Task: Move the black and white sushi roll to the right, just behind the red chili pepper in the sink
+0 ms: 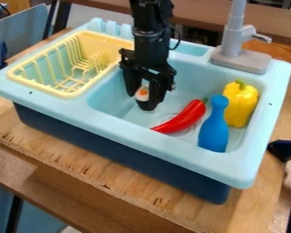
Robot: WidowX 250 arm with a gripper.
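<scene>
Toy sink: pincer pointed down over basin, clamped on white-and-orange toy; toy's long axis can't be made out.

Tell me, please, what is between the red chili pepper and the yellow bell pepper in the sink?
A blue toy bowling pin is between the red chili pepper and the yellow bell pepper, as the camera view shows.

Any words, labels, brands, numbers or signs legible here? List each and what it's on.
None: no text or numbers can be read.
Sink, rack, faucet: none legible.
Chili, blue pin, yellow pepper: none.
Gripper, white-and-orange piece between its fingers: none.
</scene>
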